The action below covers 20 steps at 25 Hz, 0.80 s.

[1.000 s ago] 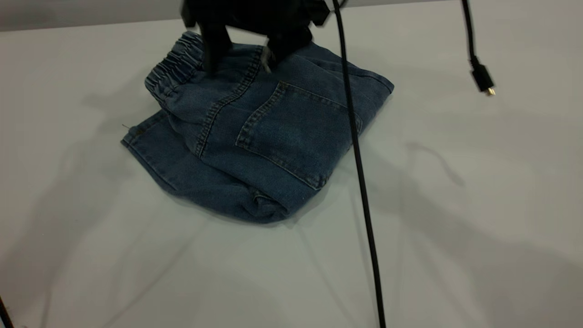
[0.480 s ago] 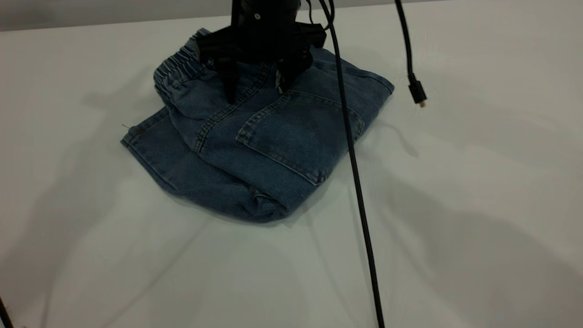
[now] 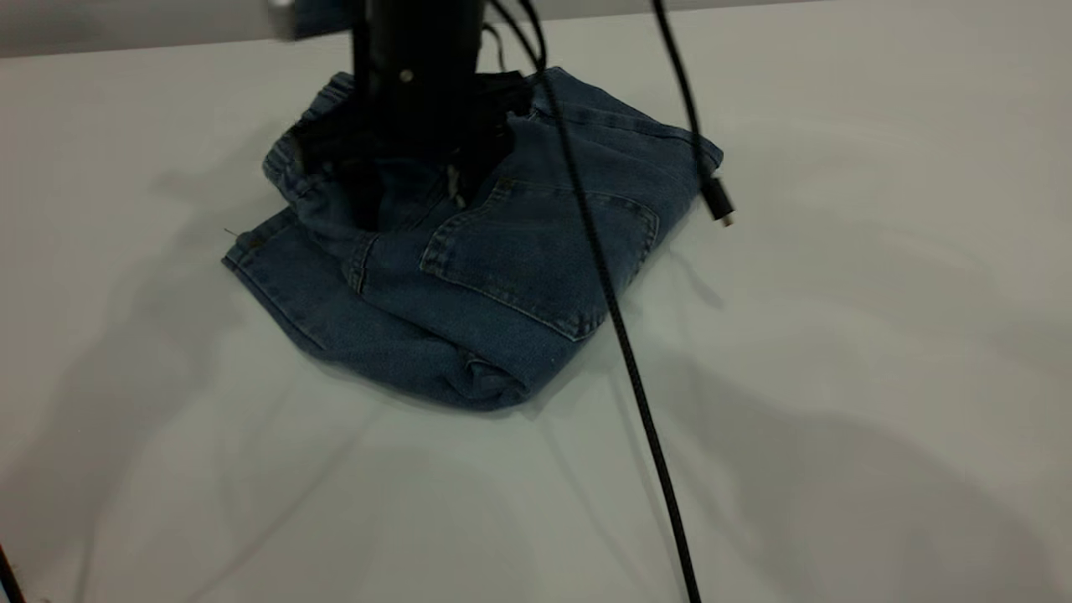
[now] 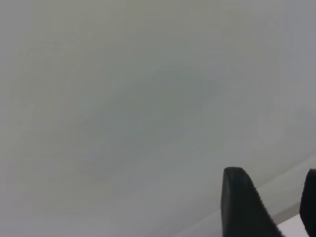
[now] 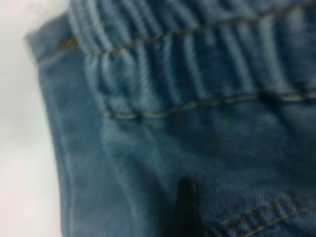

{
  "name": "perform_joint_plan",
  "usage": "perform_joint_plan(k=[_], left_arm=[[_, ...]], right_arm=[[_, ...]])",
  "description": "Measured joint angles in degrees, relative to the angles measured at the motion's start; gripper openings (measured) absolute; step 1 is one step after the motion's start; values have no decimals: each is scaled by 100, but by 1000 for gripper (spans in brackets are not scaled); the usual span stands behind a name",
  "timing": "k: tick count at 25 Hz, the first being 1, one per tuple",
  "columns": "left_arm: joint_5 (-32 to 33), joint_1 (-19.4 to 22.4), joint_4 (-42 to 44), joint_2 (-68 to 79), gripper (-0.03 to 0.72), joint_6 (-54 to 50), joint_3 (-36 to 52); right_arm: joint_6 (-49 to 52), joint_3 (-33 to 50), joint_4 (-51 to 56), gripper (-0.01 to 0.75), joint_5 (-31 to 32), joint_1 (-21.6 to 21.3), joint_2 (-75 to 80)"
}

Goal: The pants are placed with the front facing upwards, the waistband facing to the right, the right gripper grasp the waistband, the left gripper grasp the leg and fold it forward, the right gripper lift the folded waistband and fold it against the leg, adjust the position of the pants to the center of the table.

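change: over the last second my right gripper (image 3: 410,197) has come down from the far edge of the pants (image 3: 502,276) onto the fold, and it now presses in just below the gathered waistband (image 3: 289,155).
cloth: the waistband edge has bunched and slid a little under me; the lower hem hasn't moved.
meaning: both folds look done, with back pocket (image 3: 536,251) up and waistband lying over the leg. I judge I'm in the last step, getting purchase to shift the bundle toward table centre.
pincer: two dark tips are planted in the denim with a gap between them, so spread, not pinched together. I'm touching and denting the cloth but can't confirm any is caught between the fingers.
wrist check: the right wrist view is filled with elastic gathers (image 5: 187,64) and tan stitching, with one of my dark fingertips showing at the bottom edge.
pants position: directly beneath me, most of the bundle spreading away on the pocket side, lying flat on the table (image 3: 837,419).
cables: my braided cable (image 3: 620,335) drapes across the pocket; a loose plug (image 3: 718,201) hangs just beside the pants' far corner.
left gripper (image 4: 271,207): parked away from the pants, fingers apart, only bare white surface in its view.
risk: a top-layer drag could undo the fold.
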Motion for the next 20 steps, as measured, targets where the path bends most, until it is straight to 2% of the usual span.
perform_joint_plan(k=[10, 20], left_arm=[[-17, 0, 17, 0, 285, 0, 0], [-42, 0, 17, 0, 285, 0, 0]], right_arm=[[40, 5, -739, 536, 195, 50, 24], [-209, 5, -815, 535, 190, 50, 26]])
